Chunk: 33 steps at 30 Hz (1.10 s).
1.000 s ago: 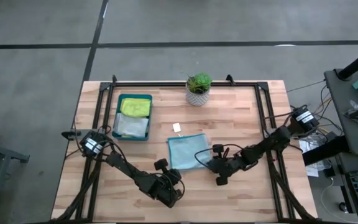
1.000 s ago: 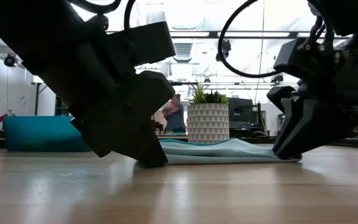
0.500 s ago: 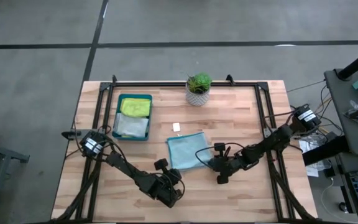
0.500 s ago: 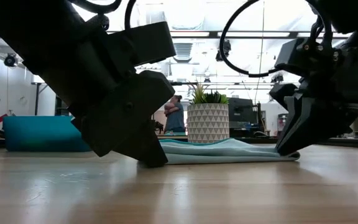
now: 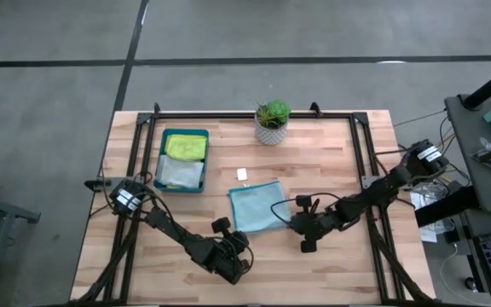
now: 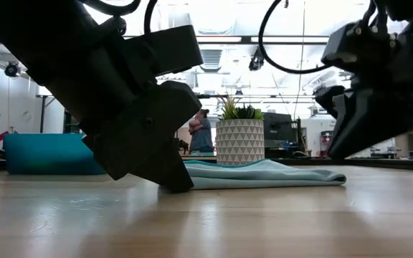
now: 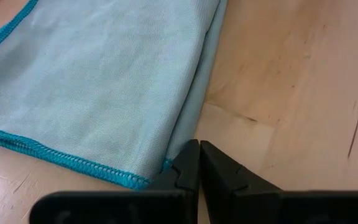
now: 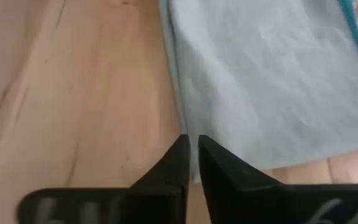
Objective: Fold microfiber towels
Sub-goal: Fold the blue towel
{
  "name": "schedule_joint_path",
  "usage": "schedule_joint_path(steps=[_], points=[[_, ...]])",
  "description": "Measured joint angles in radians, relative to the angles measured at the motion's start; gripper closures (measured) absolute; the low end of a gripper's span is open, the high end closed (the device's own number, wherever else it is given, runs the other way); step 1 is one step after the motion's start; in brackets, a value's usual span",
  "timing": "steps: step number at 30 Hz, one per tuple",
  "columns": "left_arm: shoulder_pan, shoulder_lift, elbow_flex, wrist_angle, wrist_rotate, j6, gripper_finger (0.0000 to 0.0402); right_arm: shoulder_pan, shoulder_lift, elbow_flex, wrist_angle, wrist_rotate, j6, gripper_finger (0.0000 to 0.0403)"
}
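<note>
Wood-plank table (image 5: 331,153) under me, black frame rails along its sides, concrete floor around it; the low view looks into an open lab hall with ceiling lights, a person standing far behind. My light teal towel (image 5: 257,207) lies flat mid-table, already doubled by the look of its layered edge in the left wrist view, its near edge towards me. A dark teal tray (image 5: 203,133) at the back left holds a lime green towel (image 5: 186,147) and a pale grey towel (image 5: 180,173); a potted plant (image 5: 272,120) stands at the back centre, a small white tag (image 5: 242,174) just behind the towel. My left gripper (image 7: 199,163) is closed, tips on the table at the towel's near left corner; whether cloth is pinched I cannot tell. My right gripper (image 8: 191,157) is closed too, empty, lifted just off the near right corner. Judgement: next fold needs both near corners caught together, layers included, lifted evenly, carried over to the far edge, hems aligned.
</note>
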Motion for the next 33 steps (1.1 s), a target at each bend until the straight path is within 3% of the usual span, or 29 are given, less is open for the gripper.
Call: schedule_joint_path(steps=[10,15,21,33], points=[[0.0,0.0,-0.001,0.003,0.0,0.0,0.0401,-0.003,0.109,0.002,0.137,0.024,-0.018,0.0264],[0.0,0.0,-0.001,0.005,0.0,0.0,0.0401,-0.003,0.138,0.012,0.135,0.087,-0.033,0.024],[0.0,0.0,-0.001,0.006,0.0,0.0,0.0401,-0.003,0.145,0.013,0.144,0.098,-0.038,0.0262],[0.0,0.0,-0.001,0.006,0.0,0.0,0.0401,-0.018,0.148,0.013,0.145,0.106,-0.047,0.0363]])
